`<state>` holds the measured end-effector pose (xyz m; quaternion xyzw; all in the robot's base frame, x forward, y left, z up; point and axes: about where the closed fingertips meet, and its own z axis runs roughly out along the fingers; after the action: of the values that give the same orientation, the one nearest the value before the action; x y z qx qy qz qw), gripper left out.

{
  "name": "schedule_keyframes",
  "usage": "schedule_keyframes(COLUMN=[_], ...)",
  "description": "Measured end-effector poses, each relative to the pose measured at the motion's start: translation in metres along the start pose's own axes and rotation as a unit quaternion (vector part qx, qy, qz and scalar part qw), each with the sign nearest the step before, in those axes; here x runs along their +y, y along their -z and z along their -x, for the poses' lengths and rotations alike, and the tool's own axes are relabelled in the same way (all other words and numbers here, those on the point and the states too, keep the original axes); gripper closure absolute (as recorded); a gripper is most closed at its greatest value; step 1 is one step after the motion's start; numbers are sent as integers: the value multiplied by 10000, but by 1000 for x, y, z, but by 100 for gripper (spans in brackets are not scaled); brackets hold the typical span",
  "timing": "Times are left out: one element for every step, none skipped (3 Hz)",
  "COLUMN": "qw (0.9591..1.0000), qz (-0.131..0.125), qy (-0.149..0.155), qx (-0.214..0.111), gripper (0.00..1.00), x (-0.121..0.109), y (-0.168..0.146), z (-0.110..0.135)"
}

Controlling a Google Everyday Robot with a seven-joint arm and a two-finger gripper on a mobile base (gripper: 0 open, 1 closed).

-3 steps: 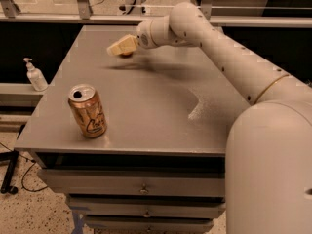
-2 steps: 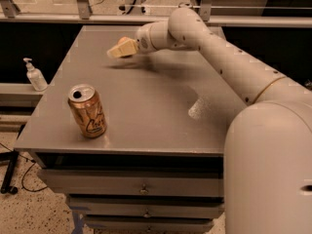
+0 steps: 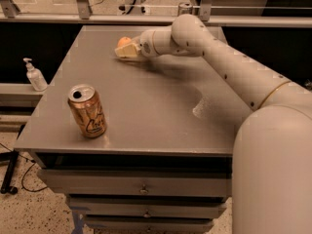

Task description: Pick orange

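Observation:
The orange (image 3: pixel 124 41) is a small round bright orange fruit at the far middle of the grey table (image 3: pixel 146 116). Only its top shows, just above and behind my gripper. My gripper (image 3: pixel 125 51) is cream-coloured and reaches in from the right on a long white arm, low over the table and right against the orange. Whether it holds the fruit cannot be seen from this side. The lower part of the orange is hidden by the gripper.
An orange-gold soda can (image 3: pixel 87 112) with a silver top stands upright near the table's front left. A white pump bottle (image 3: pixel 35 75) stands on a ledge left of the table. Drawers (image 3: pixel 141 189) sit under the table. A rail runs along the back.
The gripper has shifted slightly right and lower over the far part of the table. The orange's top now shows above it. The can has not moved.

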<state>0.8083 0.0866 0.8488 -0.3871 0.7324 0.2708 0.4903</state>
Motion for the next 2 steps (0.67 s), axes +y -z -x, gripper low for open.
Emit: schedule_keyframes(qw=[9998, 9979], qz=[22, 279], qy=[35, 55], qx=[-215, -590], gripper=[64, 87], x=[5, 15], y=[9, 32], z=[11, 33])
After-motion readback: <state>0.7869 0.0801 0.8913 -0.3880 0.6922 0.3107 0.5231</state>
